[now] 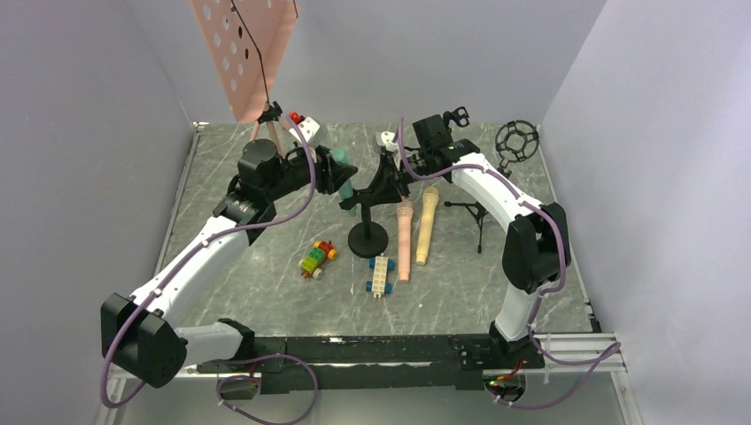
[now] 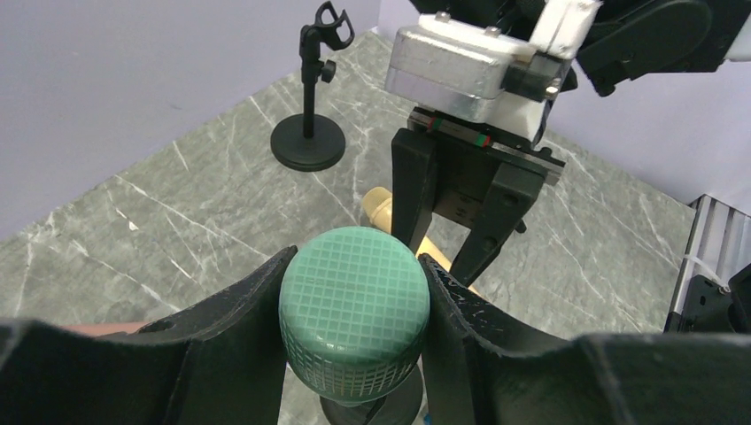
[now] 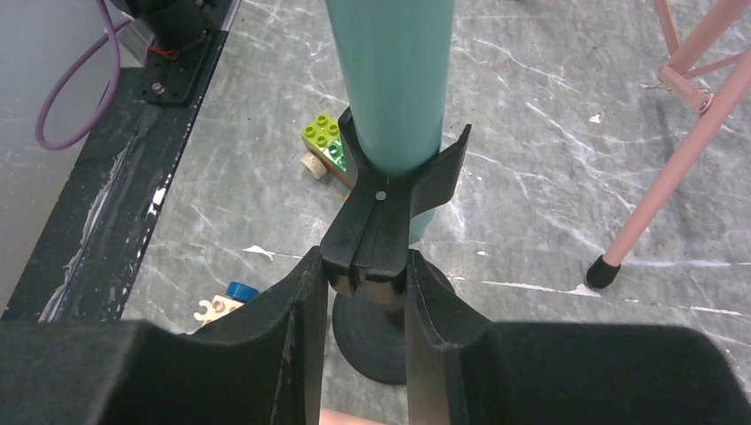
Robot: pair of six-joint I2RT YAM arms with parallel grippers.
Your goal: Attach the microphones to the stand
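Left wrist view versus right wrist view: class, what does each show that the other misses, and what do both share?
Only left wrist: the mint green microphone's mesh head between the left fingers, the right gripper from outside, a second, empty black stand. Only right wrist: right fingers clamping the stand clip around the microphone's shaft, a toy-brick car, a pink tripod leg. Both: that microphone, the marble table.

- The right gripper presses its black fingers against both sides of the stand's black clip.
- The mint-green microphone stands upright in the clip's fork, above the round base.
- A toy-brick car lies behind, with a pink tripod leg at right.
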